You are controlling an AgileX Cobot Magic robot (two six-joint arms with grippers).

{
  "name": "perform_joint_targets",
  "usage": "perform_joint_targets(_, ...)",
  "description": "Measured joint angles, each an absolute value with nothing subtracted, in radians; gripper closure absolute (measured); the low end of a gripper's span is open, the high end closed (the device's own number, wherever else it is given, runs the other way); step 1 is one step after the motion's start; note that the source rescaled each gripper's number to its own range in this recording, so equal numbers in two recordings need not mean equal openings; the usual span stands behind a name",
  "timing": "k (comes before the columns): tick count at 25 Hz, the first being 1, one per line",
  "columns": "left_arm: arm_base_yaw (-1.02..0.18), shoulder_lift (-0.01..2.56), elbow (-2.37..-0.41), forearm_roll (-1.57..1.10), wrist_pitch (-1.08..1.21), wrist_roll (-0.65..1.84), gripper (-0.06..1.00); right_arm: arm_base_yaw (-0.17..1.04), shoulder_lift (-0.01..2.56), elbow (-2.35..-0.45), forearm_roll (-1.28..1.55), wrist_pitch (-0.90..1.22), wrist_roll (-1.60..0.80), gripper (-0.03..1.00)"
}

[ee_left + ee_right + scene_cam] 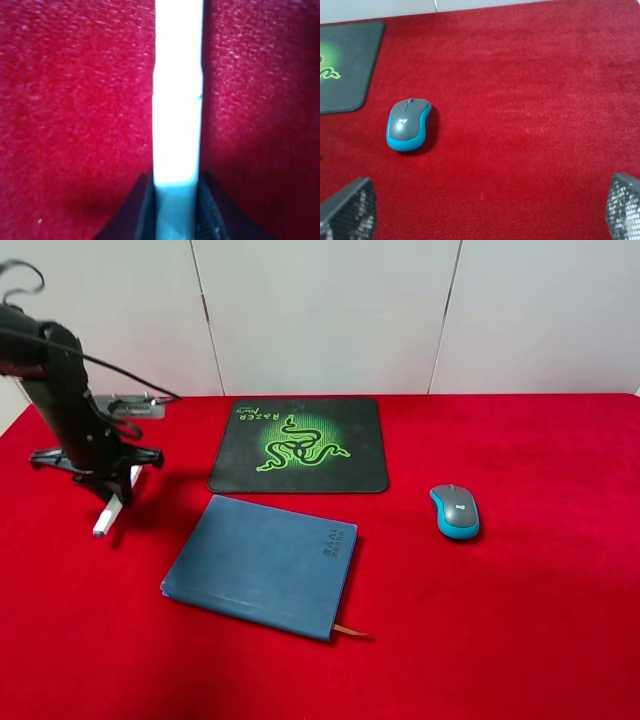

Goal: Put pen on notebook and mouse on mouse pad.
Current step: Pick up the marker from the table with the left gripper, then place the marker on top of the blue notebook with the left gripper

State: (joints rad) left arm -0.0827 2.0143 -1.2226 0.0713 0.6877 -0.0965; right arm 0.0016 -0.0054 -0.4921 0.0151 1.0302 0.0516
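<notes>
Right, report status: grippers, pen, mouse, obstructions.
Left gripper shut on slim white pen, left of slate-blue notebook. Right gripper open, apart from grey-and-teal mouse, which lies off black rectangular mouse pad. Nothing in the way.

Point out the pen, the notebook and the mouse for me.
pen (107, 516), exterior high view, white barrel.
notebook (260, 562), exterior high view, middle of cover.
mouse (408, 124), right wrist view, grey top.

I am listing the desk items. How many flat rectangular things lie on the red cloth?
2. The pad lies at the back, near the middle; the notebook lies just in front of it. The left arm may hide a little.
</notes>
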Motion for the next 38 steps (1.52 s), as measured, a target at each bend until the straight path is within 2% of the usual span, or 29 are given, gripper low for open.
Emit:
perform_joint_targets(11,-0.109,1.807,-1.249,0.0,0.905,-0.039,0.94,0.002,-0.005,-0.492,0.015,1.03,0.052,-0.03)
perform_joint_targets(18,-0.316,1.791,-1.249,-0.01,0.969,-0.017,0.94,0.002,-0.005,-0.492,0.015,1.03,0.052,-0.03)
perform_joint_targets(28,-0.644,1.826,-1.255,-0.017,0.902,-0.045,0.94,0.002,-0.005,-0.492,0.015,1.03,0.052,-0.03)
perform_joint_targets(32,-0.718,1.884,-1.255,-0.018,0.897,-0.081,0.94,0.002,-0.005,-0.492,0.015,1.03,0.052,-0.03)
perform_joint_targets(38,-0.734,1.923,-1.255,-0.017,0.867,-0.108,0.94,0.002,-0.005,-0.492,0.015,1.03,0.052,-0.03)
